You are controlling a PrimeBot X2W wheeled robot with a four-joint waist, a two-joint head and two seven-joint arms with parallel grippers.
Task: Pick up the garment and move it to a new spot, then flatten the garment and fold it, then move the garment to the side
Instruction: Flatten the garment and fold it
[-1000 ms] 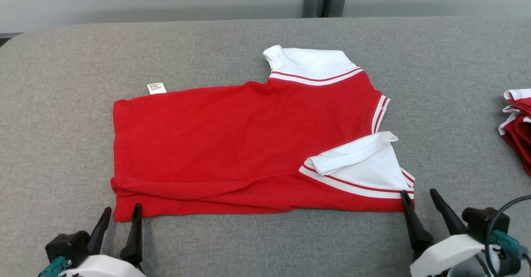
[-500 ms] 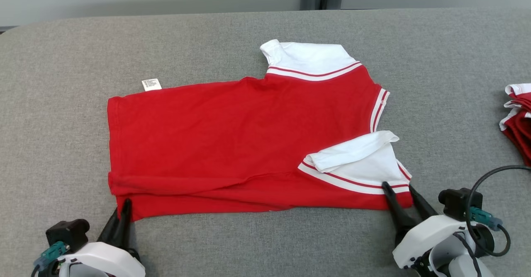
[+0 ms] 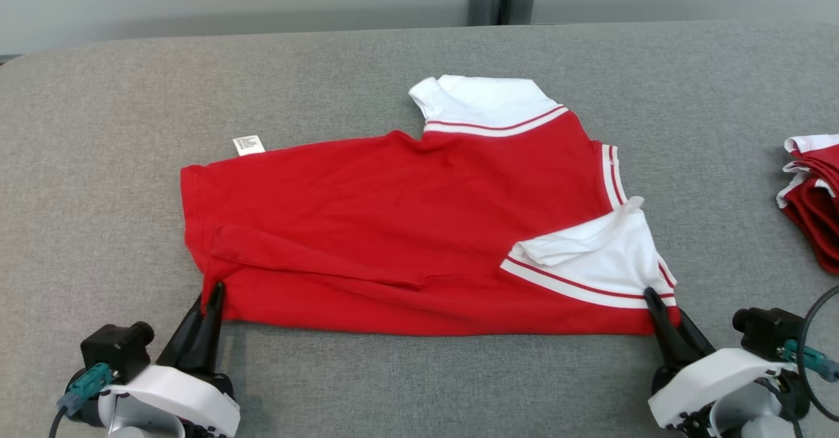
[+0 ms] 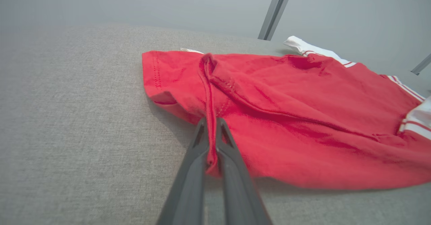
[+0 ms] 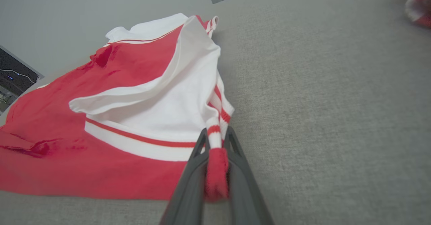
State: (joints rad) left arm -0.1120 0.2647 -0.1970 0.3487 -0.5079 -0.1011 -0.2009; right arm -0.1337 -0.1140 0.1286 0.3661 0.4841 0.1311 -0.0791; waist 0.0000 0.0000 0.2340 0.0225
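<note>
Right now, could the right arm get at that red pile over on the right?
Probably not yet: the right end effector is shut on a striped corner of the garment. Nothing lies between it and the pile, so after letting go it likely could.

Illegible garment label (image 3: 248, 145), edge-cropped side stack (image 3: 816, 210)

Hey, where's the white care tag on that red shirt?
In the head view, the care tag pokes out from the red shirt's far edge, near its left corner, lying on the grey table.
</note>
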